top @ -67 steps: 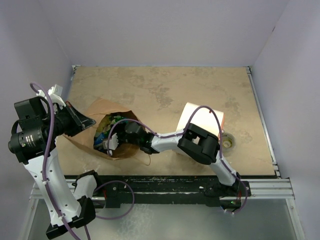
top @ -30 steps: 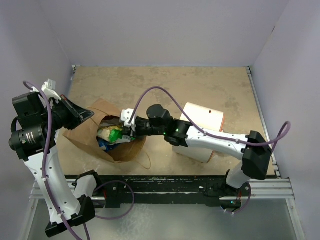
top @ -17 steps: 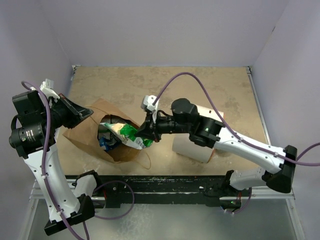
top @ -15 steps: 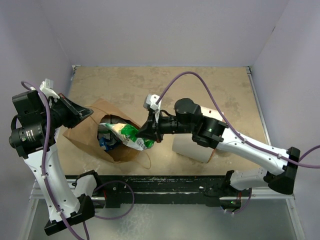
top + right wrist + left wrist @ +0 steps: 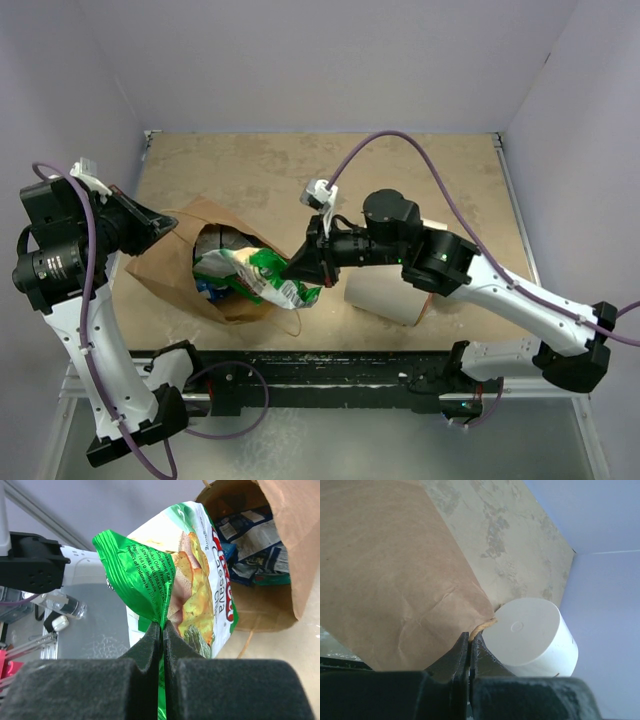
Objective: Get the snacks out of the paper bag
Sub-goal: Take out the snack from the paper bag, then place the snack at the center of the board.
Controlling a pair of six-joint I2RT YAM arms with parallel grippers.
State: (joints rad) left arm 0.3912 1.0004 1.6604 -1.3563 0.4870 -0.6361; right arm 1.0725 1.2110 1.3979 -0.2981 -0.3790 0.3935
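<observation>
The brown paper bag (image 5: 165, 268) lies on its side at the left, mouth facing right. My left gripper (image 5: 168, 228) is shut on the bag's twisted handle (image 5: 482, 626) at the upper rim (image 5: 470, 636). My right gripper (image 5: 303, 267) is shut on the crimped edge of a green snack packet with a red logo (image 5: 258, 275). It holds the packet (image 5: 192, 575) in the air at the bag's mouth, pinched between the jaws (image 5: 162, 625). Blue packets (image 5: 207, 288) remain inside the bag (image 5: 247, 545).
A large white cylinder (image 5: 385, 290) lies right of the bag, partly under my right arm, and shows in the left wrist view (image 5: 530, 635). The bag's other handle (image 5: 290, 322) lies on the table by the near edge. Purple walls enclose the table.
My right gripper has drawn the green packet out of the bag's mouth, moving right and upward. My left gripper has kept its hold on the bag's rim.
</observation>
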